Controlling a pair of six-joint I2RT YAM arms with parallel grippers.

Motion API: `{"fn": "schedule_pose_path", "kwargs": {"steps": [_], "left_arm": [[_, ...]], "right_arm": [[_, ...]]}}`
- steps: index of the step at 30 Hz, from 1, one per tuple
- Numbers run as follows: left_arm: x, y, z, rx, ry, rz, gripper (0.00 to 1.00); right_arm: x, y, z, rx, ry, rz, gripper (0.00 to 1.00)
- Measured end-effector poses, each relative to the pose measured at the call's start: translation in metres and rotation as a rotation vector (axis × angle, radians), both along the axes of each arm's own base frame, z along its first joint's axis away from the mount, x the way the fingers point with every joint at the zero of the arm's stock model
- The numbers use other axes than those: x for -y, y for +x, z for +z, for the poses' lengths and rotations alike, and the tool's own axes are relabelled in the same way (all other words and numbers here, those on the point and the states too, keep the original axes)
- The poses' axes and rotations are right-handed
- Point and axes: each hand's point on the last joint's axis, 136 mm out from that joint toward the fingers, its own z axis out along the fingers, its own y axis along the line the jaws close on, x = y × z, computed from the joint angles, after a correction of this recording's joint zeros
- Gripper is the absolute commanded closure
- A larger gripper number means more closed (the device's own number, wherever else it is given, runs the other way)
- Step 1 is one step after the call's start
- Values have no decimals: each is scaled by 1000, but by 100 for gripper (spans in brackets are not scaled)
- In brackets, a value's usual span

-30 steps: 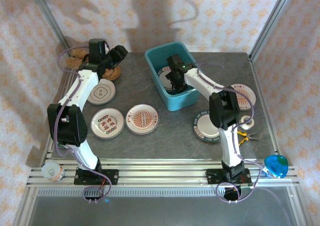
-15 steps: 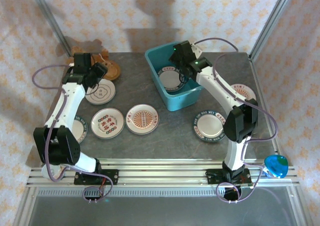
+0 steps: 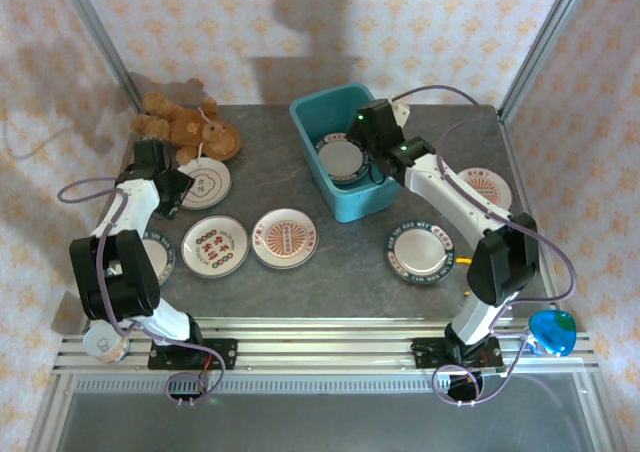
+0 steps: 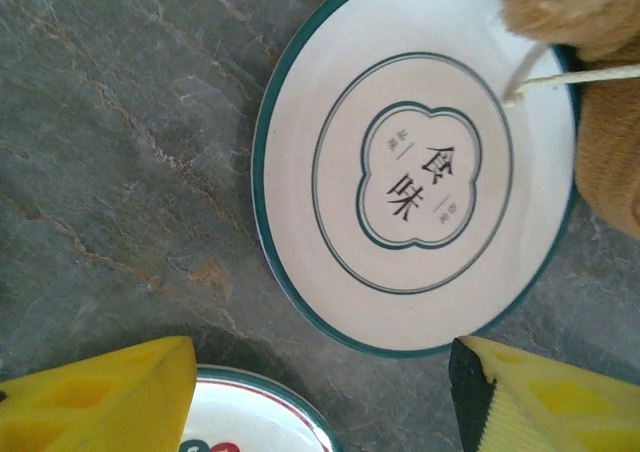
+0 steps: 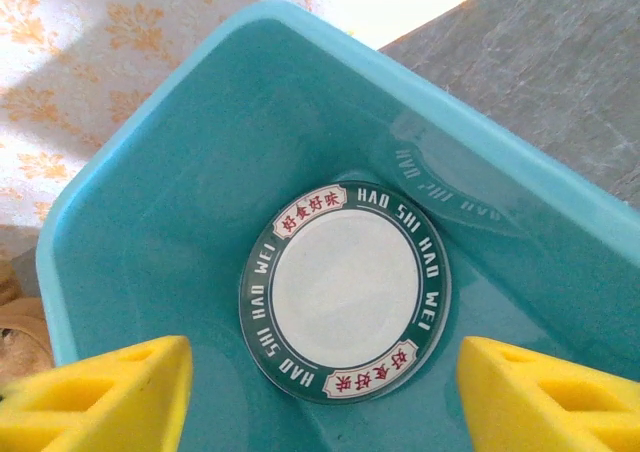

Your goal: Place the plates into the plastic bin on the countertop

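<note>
Teal plastic bin holds one plate, six plates lie on the countertop; left hand and right hand gape empty.

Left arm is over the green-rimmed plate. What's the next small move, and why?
Probably lower the open left jaws onto the near rim of the green-rimmed plate: they hover empty above it, and the teddy bear overlaps its far edge.
</note>
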Motion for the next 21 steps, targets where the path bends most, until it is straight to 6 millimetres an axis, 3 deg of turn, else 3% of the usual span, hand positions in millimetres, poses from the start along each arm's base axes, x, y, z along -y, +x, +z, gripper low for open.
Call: {"fn": "schedule_pose_path", "kwargs": {"steps": [8,17,21], "left_arm": [[-3,9,-47,-66,-87,-14,33],[-6,29,-58,-58,-90,-51,39],[-5,28,-69,-78,-99,-57,43]], "right_arm": [[18,-18,-3,2,-2,-47,34],[26,-23,-8,-3,0,-88,37],[27,-23,-8,-1,3,-93,38]]}}
